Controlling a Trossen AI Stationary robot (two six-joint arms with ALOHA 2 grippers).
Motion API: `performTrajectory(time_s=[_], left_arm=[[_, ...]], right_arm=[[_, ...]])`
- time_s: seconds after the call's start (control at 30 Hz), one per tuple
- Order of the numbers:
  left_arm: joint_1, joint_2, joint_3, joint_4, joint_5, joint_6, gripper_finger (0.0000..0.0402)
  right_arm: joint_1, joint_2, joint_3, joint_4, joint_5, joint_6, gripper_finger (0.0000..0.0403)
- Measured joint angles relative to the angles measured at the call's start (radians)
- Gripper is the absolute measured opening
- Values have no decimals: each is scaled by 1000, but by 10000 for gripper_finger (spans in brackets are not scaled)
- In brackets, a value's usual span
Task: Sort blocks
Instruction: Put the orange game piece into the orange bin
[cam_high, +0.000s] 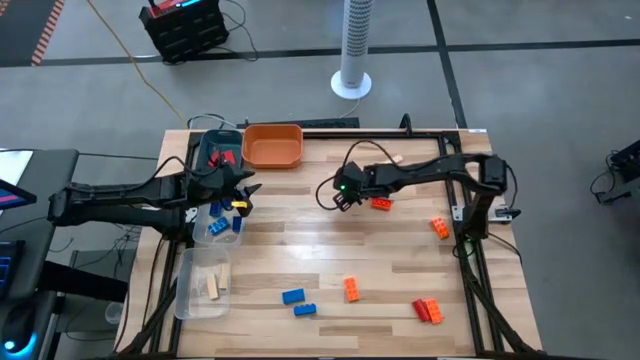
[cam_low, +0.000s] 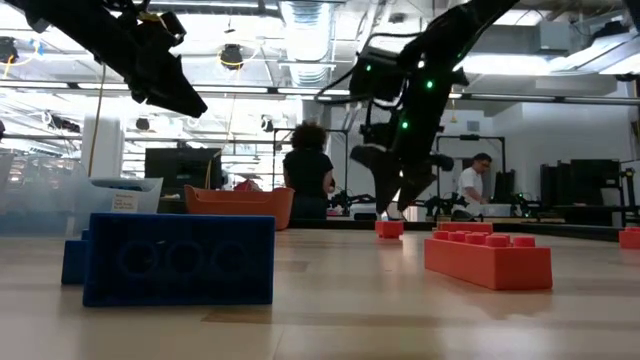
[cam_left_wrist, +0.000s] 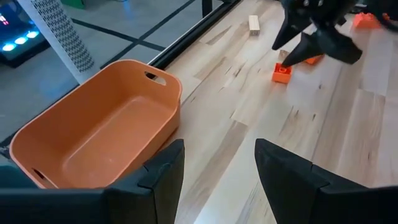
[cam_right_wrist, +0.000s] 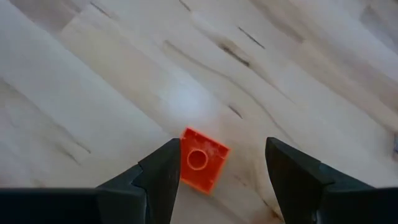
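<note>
My right gripper is open and points down over the table's middle. A small orange block lies flat on the wood below it, between the two fingers and nearer one of them. In the low view the fingertips hang just above this block. My left gripper is open and empty, raised near the orange tray, above the clear tray of blue blocks. More orange, blue and red blocks lie scattered on the near part of the table.
A teal tray sits at the far left beside the orange tray. A second clear tray at the near left holds tan wooden blocks. Another orange block lies right of my right gripper, and a wooden block lies farther back.
</note>
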Motion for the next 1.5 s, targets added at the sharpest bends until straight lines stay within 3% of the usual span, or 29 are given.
performTrajectory(time_s=[0.33,0.83,0.97,1.17,1.3,1.4,1.5], left_arm=[[0,0,0,-43,1,-2,192],[0,0,0,-77,4,-7,192],[0,0,0,-77,4,-8,192],[0,0,0,-97,10,4,192],[-3,0,-1,-148,126,76,192],[-23,-1,-34,-123,229,148,192],[-48,0,-73,-63,267,211,192]], right_arm=[[16,82,1,36,-5,54,239],[30,83,1,-65,-51,37,237],[30,83,0,-36,-43,-18,209],[30,83,0,14,-28,-66,127],[55,77,6,13,-46,-82,104],[98,52,31,26,-51,-106,109],[149,8,51,107,-38,-158,116]])
